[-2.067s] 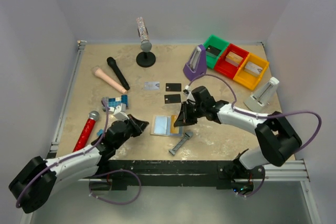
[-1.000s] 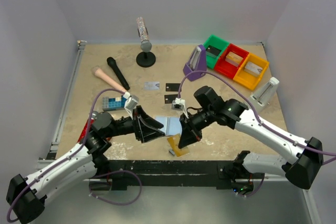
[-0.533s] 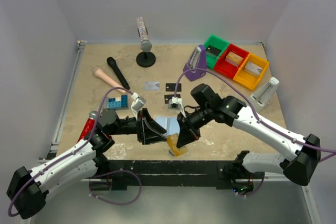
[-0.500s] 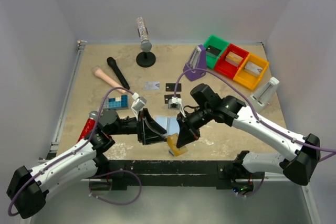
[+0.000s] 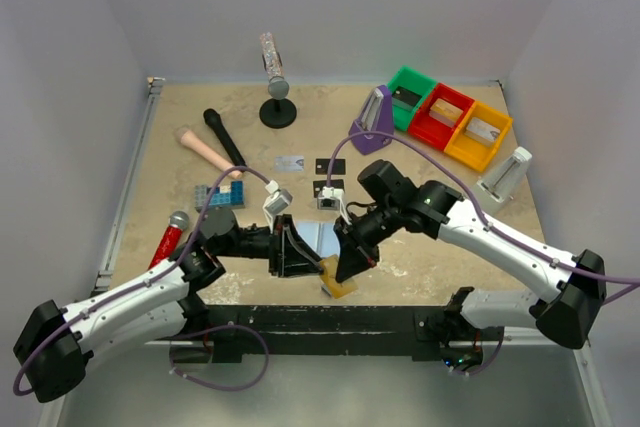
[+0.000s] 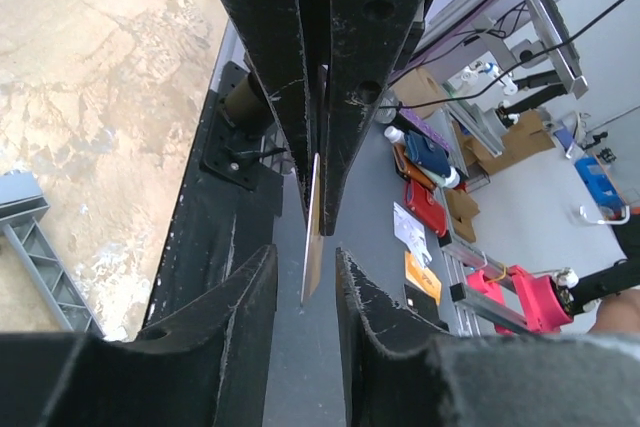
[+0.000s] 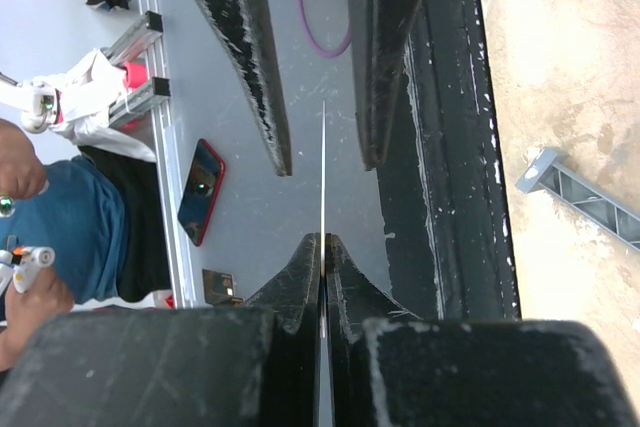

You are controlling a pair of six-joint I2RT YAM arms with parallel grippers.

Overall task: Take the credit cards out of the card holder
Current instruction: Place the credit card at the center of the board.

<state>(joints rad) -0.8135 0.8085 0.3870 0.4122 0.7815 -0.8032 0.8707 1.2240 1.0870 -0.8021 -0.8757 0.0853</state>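
A tan card hangs above the table's near edge; the card holder, pale blue-grey inside, lies open on the table behind. My right gripper (image 5: 342, 263) is shut on the tan card; the right wrist view shows it edge-on as a thin line (image 7: 322, 162) leaving the pinched fingertips (image 7: 322, 241). My left gripper (image 5: 303, 252) faces it, open. In the left wrist view the tan card's edge (image 6: 312, 237) stands between the spread fingers (image 6: 250, 287), touching neither. A silver-grey credit card (image 5: 289, 162) and two black cards (image 5: 329, 165) (image 5: 322, 185) lie flat on the table behind.
A blue brick (image 5: 208, 195), black microphone (image 5: 225, 139), beige handle (image 5: 205, 150) and red microphone (image 5: 168, 240) lie at the left. A stand (image 5: 278, 107) is at the back. A purple holder (image 5: 372, 122), coloured bins (image 5: 447, 119) and a grey bar (image 7: 580, 197) are to the right.
The right gripper has lifted a tan card out of the card holder and holds it up. The left gripper has moved right, until its open fingers straddle the card's edge.
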